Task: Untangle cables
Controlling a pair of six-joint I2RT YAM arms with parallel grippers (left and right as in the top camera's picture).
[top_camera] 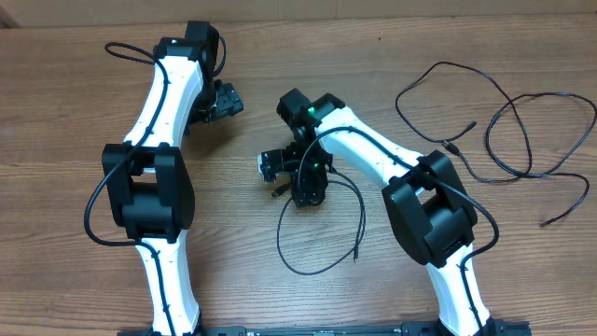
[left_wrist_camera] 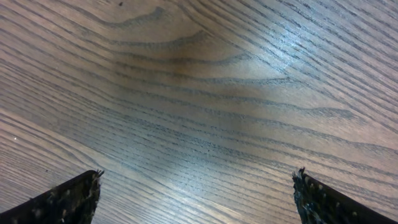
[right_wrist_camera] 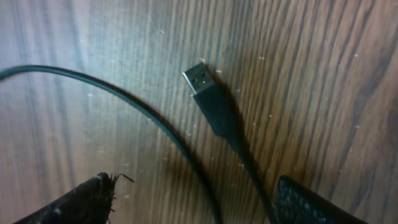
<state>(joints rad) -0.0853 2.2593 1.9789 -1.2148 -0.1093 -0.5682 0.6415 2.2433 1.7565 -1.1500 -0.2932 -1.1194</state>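
Right wrist view alone resolves the USB plug [right_wrist_camera: 200,79] of one cable [right_wrist_camera: 225,126], lying loose within the wide-spread right hand [right_wrist_camera: 196,194].

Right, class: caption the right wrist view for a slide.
Open right gripper above a USB plug and black cable on the wooden table.

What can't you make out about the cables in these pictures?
- Overhead: where the cables at right cross, too thin to tell which lies on top.
- Overhead: upper end of the loop cable, hidden under the right arm.
- Right wrist: cord of the USB plug, cut off by the bottom edge.
- Left wrist: no cable in view, only table.
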